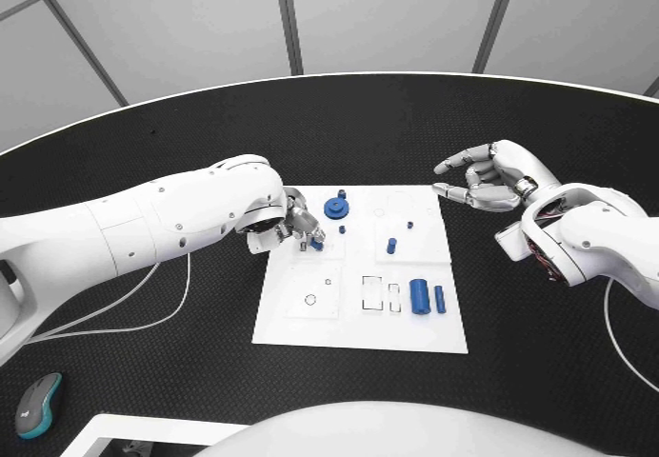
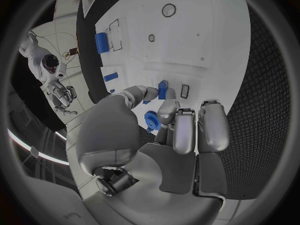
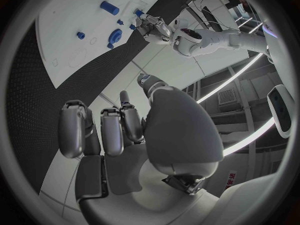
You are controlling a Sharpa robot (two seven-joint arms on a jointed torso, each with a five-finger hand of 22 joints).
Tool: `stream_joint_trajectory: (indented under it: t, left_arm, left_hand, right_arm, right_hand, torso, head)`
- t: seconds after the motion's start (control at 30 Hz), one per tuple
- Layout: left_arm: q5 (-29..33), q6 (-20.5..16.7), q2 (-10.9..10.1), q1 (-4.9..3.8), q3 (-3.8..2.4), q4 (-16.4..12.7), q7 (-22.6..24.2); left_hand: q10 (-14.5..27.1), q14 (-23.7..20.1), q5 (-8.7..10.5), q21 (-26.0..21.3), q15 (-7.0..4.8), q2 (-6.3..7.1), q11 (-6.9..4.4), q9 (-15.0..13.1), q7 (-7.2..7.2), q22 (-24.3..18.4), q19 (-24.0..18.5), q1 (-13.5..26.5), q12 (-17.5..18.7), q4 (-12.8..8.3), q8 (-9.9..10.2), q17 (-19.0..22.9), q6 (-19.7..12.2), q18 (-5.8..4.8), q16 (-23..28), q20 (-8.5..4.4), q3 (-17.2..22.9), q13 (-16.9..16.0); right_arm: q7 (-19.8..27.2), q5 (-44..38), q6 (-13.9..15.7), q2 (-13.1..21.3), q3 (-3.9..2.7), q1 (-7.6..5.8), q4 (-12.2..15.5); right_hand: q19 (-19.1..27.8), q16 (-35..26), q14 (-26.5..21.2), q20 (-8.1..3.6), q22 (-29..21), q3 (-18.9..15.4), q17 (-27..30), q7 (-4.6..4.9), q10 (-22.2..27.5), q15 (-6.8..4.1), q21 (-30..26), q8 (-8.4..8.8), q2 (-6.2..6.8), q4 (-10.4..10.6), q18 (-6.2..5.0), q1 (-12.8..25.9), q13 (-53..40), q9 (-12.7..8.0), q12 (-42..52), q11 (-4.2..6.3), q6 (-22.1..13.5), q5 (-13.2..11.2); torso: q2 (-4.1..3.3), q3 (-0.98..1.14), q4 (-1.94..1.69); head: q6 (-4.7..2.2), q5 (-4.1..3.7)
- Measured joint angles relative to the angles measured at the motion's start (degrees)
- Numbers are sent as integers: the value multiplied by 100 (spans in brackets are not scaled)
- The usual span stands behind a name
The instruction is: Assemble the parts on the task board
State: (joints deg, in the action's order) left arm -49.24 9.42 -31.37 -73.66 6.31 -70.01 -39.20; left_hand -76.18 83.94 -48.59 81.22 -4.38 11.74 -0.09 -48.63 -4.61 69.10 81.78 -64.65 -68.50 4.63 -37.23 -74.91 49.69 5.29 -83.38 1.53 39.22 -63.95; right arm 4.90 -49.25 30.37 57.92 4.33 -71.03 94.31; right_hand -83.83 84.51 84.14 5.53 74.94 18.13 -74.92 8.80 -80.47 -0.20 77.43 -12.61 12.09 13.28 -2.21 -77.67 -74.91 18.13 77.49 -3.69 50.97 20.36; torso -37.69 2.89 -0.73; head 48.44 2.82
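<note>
The white task board (image 1: 309,328) lies mid-table. My left hand (image 1: 291,226) hovers over its upper left part, thumb and a finger pinching a small blue part (image 1: 316,243), seen between the fingertips (image 2: 162,90) beside a dark slot. A blue gear (image 1: 336,208) stands just past that hand, also visible as the gear (image 2: 152,120). Small blue pegs (image 1: 391,248) stand mid-board, and two blue cylinders (image 1: 417,296) lie at the lower right. My right hand (image 1: 488,181) hangs off the board's far right corner, fingers loosely bent and apart, holding nothing. The right wrist view shows the board (image 3: 69,15) and the gear (image 3: 115,35).
Empty outlined recesses (image 1: 372,292) mark the board's lower half. White cables (image 1: 130,305) trail from the left arm across the black table. A grey and teal computer mouse (image 1: 39,405) lies at the table's near left edge.
</note>
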Motion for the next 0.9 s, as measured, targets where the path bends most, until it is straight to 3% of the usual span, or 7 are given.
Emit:
stream_joint_trajectory:
  t: [0.9]
  left_arm:
    - [-25, -40, 79, 3, -1, 49, -34]
  left_hand:
    - [-8, 0, -16, 0, 1, 0, 8, -14, 0, -1, -21, 0, 39, 0, -14, 0, 0, 0, 0, -20, 0, 13]
  right_arm:
    - [6, 0, -9, 8, 0, 0, 8]
  right_hand:
    - [0, 0, 0, 0, -1, 0, 1, 0, 0, 0, 0, 0, 0, 0, 0, 0, -2, 0, 0, 0, 0, 0]
  torso:
    - [-3, -1, -4]
  head:
    - [36, -21]
